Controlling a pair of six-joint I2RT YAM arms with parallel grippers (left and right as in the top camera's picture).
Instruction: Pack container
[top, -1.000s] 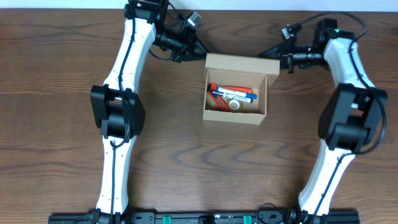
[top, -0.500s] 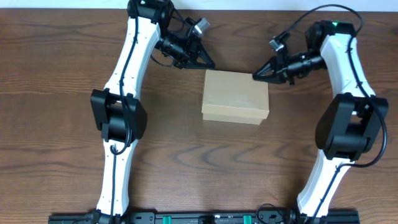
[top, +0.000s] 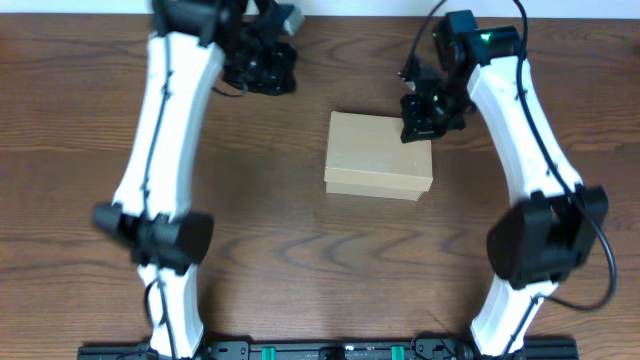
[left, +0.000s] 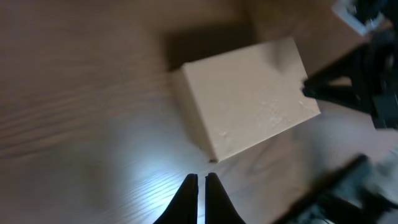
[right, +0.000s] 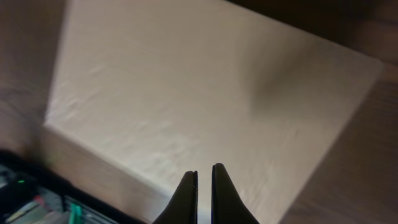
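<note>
Near the middle of the bench (top: 80, 150), seen from overhead, the container (top: 378, 167) sits closed. The right gripper (top: 420, 125) hangs over its far right corner. The left gripper (top: 268, 75) is well apart, toward the far edge.

The left wrist view shows its jaws pressed together above bare wood, the container beyond them.

The right wrist view shows its jaws all but touching, gripping nothing, over the container's flat top.
</note>
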